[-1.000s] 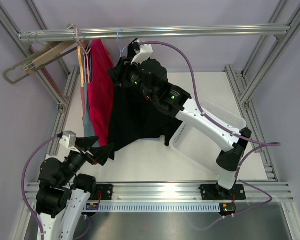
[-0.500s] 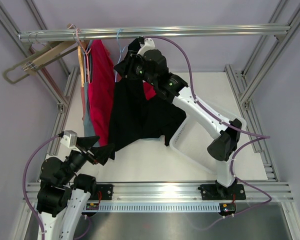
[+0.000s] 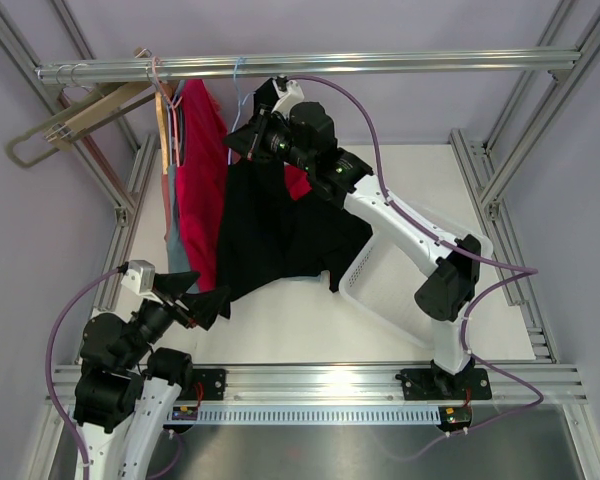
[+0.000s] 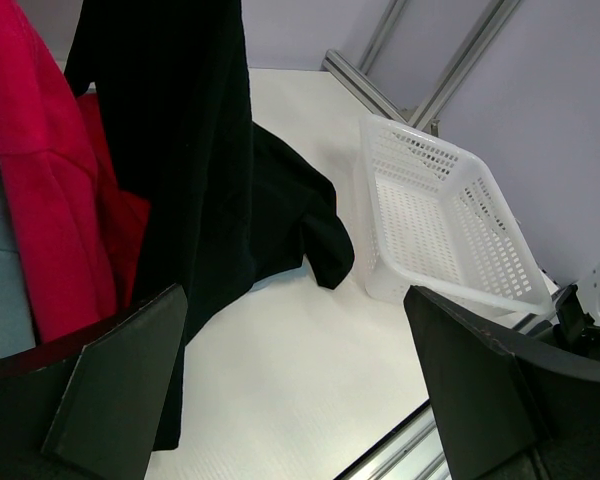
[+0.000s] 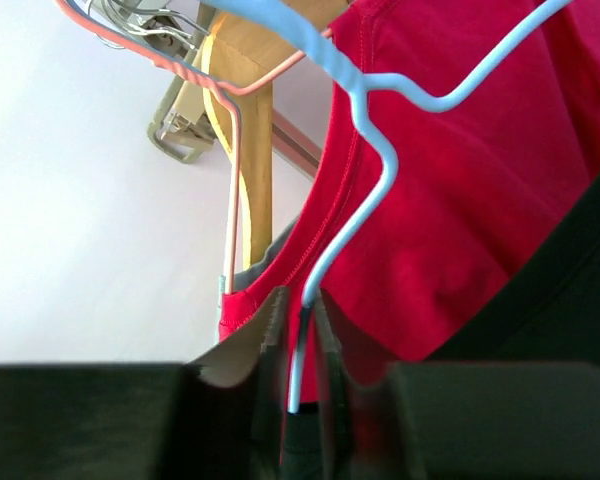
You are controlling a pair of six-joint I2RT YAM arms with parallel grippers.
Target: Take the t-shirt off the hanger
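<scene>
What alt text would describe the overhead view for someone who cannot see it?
The right gripper reaches up to a black t-shirt hanging from a rail beside a red shirt. The left gripper sits open, low by its hem; a white basket rests on the table.

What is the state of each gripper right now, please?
Left gripper: open, holding nothing.
Right gripper: closed on the wire of the blue hanger.
</scene>
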